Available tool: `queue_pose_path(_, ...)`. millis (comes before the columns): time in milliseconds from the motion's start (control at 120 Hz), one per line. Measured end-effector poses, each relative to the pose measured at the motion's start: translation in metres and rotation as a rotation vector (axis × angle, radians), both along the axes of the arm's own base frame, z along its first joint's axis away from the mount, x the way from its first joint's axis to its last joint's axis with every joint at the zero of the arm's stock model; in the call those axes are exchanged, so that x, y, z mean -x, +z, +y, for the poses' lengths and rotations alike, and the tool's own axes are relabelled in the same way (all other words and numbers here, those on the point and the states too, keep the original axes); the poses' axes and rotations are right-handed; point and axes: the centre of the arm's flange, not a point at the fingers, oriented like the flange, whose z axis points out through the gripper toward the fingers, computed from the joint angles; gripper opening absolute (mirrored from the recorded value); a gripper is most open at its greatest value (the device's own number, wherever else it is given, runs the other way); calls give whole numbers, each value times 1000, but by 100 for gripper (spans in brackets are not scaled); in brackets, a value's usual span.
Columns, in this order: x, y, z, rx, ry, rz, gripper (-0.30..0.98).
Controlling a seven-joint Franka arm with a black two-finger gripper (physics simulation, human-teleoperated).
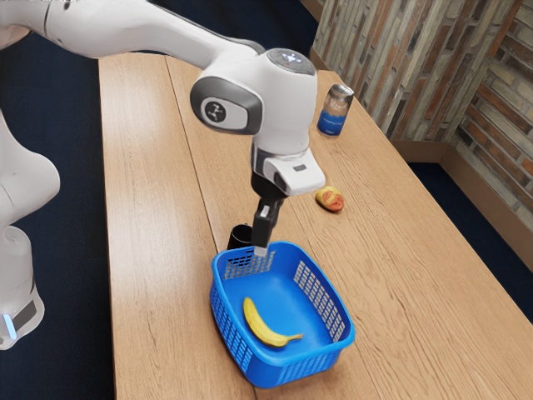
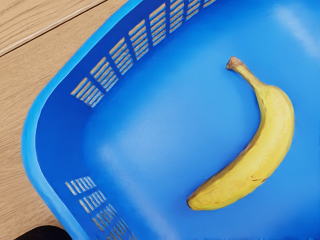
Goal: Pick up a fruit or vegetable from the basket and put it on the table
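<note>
**Banana lies inward and below, angled across the basket**

I have the hand (image 1: 261, 249) pointing down beside the basket's short edge, the one next to the black cup (image 1: 241, 237). From this angle I cannot tell whether it is released or clenched, though I see no fruit hanging from it. The banana (image 2: 270, 140) lies on the floor of the blue basket (image 1: 304, 365), past the middle toward the short edge opposite the cup.

That offset is what my next move turns on. From the hand, the target lies inward along the basket's length, away from the cup, and well below the rim. I judge that I should travel inward first and only then descend; dropping straight down from here risks catching the near edge.

The long axis runs slantwise, parallel to neither pair of walls. The blunt tip points back toward the cup's half and the exterior view's left-hand long edge; the stem reaches toward the corner at the exterior view's lower right. The hollow of the curve faces the long edge on the exterior view's right. I would turn the hand to pinch across the thick middle, since a grip near either end could let the fruit swing.

For setting down, the table (image 1: 146, 208) offers bare wood beyond the long edge on the exterior view's left, well apart from the red-and-yellow fruit (image 1: 331, 198).
</note>
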Motion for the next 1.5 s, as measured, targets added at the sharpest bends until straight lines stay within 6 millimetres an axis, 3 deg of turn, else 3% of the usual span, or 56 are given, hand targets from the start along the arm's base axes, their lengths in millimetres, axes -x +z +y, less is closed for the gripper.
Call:
queue_pose_path(192,7,-18,-27,-26,-65,26,69)
queue_pose_path(533,16,-63,-42,-77,-108,98,69)
queue_pose_path(942,23,-83,-49,-80,-123,116,68)
queue_pose_path(1108,27,-84,-57,-76,-137,108,67)
queue_pose_path(1258,30,-71,-53,-45,-144,95,68)
queue_pose_path(1375,23,-64,-40,-39,-129,86,68)
queue_pose_path(1500,19,-60,-49,-50,-140,72,69)
